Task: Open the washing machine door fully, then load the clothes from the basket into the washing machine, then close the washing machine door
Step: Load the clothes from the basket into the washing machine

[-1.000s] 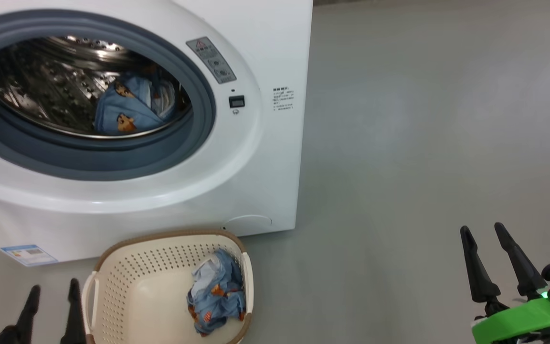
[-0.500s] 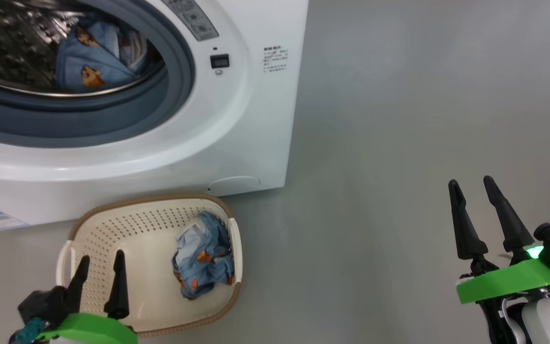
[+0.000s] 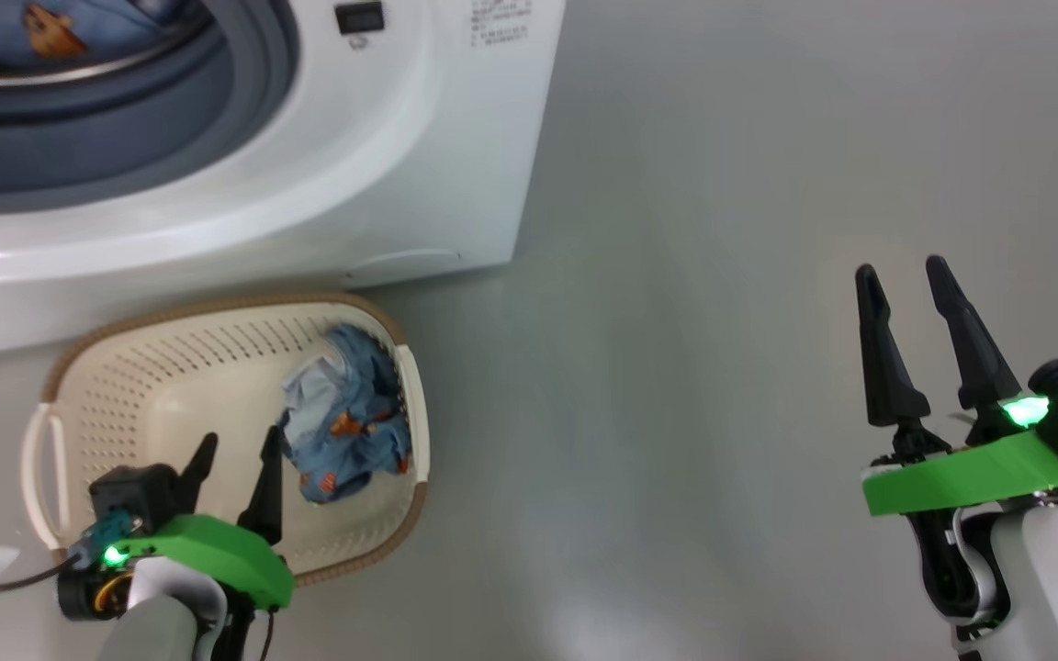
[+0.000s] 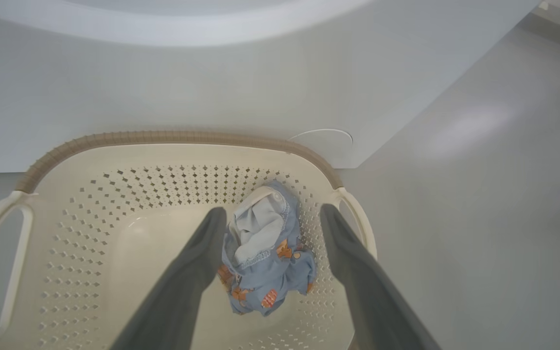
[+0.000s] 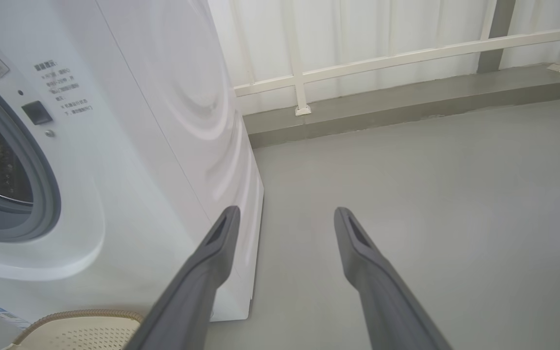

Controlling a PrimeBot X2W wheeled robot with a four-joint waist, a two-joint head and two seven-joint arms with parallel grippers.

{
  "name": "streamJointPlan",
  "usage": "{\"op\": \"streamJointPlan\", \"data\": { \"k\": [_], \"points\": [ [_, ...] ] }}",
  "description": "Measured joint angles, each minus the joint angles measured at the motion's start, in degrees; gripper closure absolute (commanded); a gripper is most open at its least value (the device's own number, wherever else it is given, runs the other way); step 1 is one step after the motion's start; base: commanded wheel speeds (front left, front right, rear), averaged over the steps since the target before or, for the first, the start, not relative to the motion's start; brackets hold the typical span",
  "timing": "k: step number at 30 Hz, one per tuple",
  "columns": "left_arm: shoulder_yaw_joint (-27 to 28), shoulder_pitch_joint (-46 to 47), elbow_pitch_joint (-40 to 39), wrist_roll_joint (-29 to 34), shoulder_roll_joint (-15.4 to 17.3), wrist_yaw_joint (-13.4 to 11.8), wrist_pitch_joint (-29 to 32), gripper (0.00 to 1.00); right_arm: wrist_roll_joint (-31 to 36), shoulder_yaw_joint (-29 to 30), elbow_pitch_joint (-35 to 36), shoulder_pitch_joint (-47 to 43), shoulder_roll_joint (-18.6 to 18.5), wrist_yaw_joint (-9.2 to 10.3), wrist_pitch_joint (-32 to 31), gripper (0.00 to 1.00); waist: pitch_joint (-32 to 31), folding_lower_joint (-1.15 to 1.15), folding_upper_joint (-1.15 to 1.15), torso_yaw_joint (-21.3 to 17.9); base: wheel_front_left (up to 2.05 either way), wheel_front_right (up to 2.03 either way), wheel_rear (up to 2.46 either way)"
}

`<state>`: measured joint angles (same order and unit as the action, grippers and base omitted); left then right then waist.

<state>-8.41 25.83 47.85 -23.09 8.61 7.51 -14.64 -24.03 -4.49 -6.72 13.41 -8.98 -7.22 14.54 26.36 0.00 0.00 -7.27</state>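
1. Since the earlier frame the head camera has tilted down. The left end effector [image 3: 241, 439] has advanced from beside the basket [image 3: 217, 308] to a position above its interior.
2. Left end effector: fingers spread wide, holding nothing. In the left wrist view the two fingers frame the bundle of clothes [image 3: 345, 422], one on each side, with no visible contact.
3. Bundle of clothes: light blue fabric with orange-brown figures and a pale part. It lies on the basket bottom, close to the wall on the robot's right.
4. Basket: on the floor [image 3: 676, 367], just in front of the washing machine [image 3: 354, 165].
5. Second bundle [image 3: 42, 23]: inside the drum, behind the grey gasket [image 3: 125, 138].
6. Right end effector [image 3: 900, 268]: fingers spread wide, empty. It is above bare floor to the right of the washing machine, well apart from the basket.
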Motion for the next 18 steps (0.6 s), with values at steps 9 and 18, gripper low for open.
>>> {"op": "streamJointPlan", "data": {
  "k": [9,18],
  "points": [
    [-11.2,9.6,10.9,-8.2,2.9,0.0,0.5,0.0,0.3,-0.7,0.6,3.6,1.1,0.0,0.0,0.0,6.7,0.0,0.0,-1.5,0.0,0.0,0.0],
    [-20.0,16.4,15.3,-16.0,5.9,0.0,8.3,0.0,0.4,-0.8,1.5,5.6,1.9,0.0,0.0,0.0,12.2,0.0,0.0,-3.2,0.0,0.0,0.0]
  ]
}}
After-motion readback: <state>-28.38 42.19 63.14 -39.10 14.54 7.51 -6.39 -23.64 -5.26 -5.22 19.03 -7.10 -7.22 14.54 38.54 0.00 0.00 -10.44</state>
